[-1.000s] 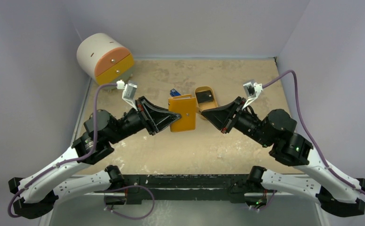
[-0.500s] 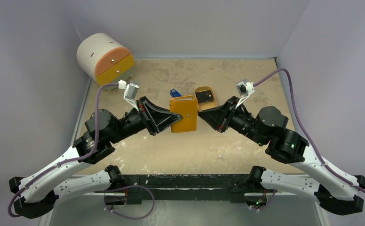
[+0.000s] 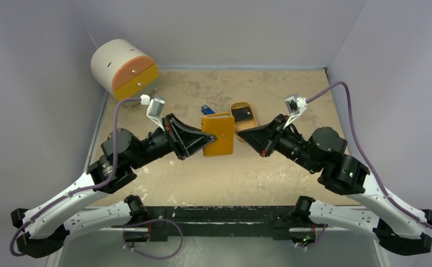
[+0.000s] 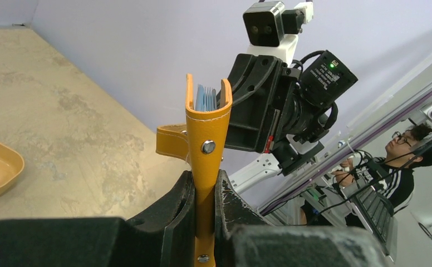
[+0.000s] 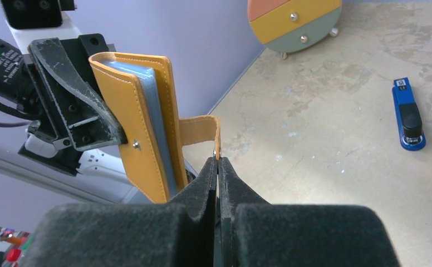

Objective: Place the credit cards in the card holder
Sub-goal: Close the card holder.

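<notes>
Orange card holder (image 3: 218, 135) is up on edge, clamped in the left gripper (image 4: 204, 186). Its strap (image 5: 200, 129) points at the right gripper (image 5: 218, 167), whose closed fingers pinch it. One dark credit card (image 3: 241, 114) lies in the tray (image 3: 252, 123) just behind, nearer the right arm.

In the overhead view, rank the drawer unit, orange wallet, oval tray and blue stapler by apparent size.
1. drawer unit
2. orange wallet, held up nearer the camera
3. oval tray, partly covered
4. blue stapler, mostly hidden, so unsure
</notes>
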`<act>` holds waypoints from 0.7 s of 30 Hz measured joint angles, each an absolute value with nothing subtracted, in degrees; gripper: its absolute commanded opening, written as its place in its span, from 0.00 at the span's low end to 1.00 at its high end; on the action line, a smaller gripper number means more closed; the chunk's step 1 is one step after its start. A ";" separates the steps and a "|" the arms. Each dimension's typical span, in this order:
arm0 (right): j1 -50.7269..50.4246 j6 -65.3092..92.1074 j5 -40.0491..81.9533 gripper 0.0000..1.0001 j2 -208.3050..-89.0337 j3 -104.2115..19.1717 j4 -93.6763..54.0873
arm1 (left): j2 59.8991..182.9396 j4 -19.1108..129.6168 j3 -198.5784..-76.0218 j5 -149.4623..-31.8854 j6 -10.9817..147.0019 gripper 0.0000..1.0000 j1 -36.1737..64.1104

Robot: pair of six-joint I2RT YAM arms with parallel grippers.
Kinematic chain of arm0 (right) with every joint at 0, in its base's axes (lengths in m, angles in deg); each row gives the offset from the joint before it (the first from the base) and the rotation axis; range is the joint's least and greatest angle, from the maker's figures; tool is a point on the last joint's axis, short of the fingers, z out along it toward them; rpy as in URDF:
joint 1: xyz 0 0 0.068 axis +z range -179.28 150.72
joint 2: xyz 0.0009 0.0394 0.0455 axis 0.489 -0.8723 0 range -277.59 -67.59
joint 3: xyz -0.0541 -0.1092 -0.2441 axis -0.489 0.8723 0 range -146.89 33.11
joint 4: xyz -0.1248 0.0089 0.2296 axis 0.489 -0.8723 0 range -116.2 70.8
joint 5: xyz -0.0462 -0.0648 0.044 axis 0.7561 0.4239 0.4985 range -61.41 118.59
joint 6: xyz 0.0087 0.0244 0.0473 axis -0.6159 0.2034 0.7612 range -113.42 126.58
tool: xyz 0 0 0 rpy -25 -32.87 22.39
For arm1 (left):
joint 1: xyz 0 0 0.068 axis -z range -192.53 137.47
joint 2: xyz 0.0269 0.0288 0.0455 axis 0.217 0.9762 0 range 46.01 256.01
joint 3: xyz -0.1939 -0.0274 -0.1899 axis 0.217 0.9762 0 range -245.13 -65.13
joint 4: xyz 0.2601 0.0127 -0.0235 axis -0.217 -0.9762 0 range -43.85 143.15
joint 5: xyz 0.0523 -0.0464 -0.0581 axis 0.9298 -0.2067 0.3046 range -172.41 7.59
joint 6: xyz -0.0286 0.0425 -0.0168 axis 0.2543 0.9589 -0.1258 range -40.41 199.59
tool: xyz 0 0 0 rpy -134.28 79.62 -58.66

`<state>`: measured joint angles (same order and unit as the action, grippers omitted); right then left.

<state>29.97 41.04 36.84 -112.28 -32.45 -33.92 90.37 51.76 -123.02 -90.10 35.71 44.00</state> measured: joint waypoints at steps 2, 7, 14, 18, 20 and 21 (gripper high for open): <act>29.97 41.04 36.80 0.00 -111.71 -32.45 -33.96 | 90.37 51.74 -123.02 -90.01 35.73 0.00 44.00; 29.97 40.52 35.49 0.00 -108.82 -32.12 -33.99 | 90.46 49.58 -123.54 -87.17 36.48 0.00 44.00; 29.90 38.13 35.31 0.00 -108.08 -32.88 -36.54 | 94.28 43.96 -128.00 -81.66 37.92 0.00 44.83; 29.90 36.69 35.34 0.00 -110.57 -34.87 -38.75 | 96.73 43.39 -128.31 -79.91 38.44 0.00 44.85; 29.90 36.06 35.34 0.00 -111.64 -35.55 -39.49 | 98.04 43.32 -128.72 -79.56 38.62 0.00 44.85; 29.90 35.86 35.36 0.00 -112.14 -35.79 -39.60 | 98.76 43.28 -129.05 -79.45 38.71 0.00 44.85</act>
<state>29.90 35.86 35.36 -112.14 -35.79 -39.60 98.76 43.28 -129.05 -79.45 38.71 44.85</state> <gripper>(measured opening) 0.005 0.101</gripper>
